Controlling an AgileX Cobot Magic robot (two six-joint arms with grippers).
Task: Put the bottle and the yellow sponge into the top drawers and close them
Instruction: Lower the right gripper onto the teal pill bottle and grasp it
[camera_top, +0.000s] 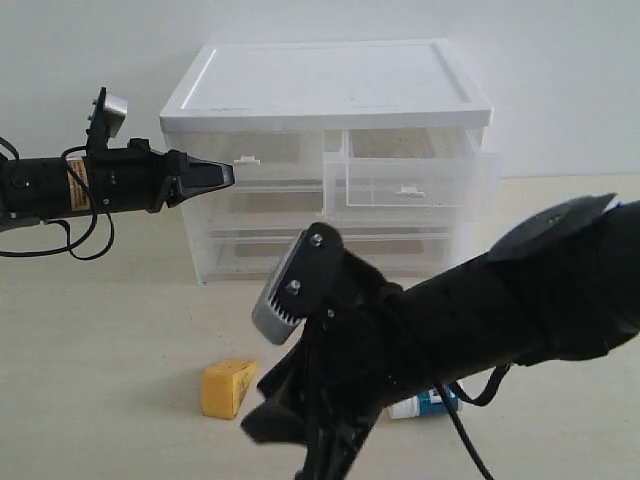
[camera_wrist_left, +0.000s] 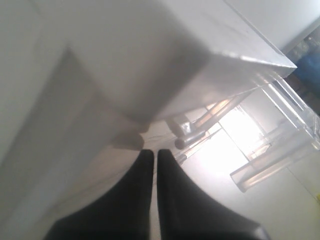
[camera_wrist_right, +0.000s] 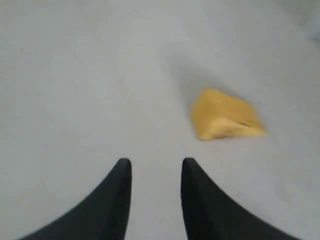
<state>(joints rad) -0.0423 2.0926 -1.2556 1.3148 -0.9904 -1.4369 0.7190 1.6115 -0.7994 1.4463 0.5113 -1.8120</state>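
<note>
The yellow sponge (camera_top: 227, 387) (camera_wrist_right: 223, 115) lies on the table, in front of the cabinet (camera_top: 327, 100). Only a strip of the bottle (camera_top: 428, 404) shows below my right arm. The top right drawer (camera_top: 412, 178) is pulled out; the top left drawer (camera_top: 258, 167) sits pushed in, its tab handle (camera_top: 246, 159) (camera_wrist_left: 189, 139) just beyond my left gripper (camera_top: 228, 174) (camera_wrist_left: 154, 152), which is shut with nothing in it. My right gripper (camera_wrist_right: 155, 162) is open above the table, a short way from the sponge; in the exterior view its tips fall inside the frame's edge.
Two full-width drawers (camera_top: 250, 225) sit closed under the top pair. My right arm (camera_top: 480, 310) fills the front right of the exterior view. Bare tabletop (camera_top: 100, 380) lies left of the sponge.
</note>
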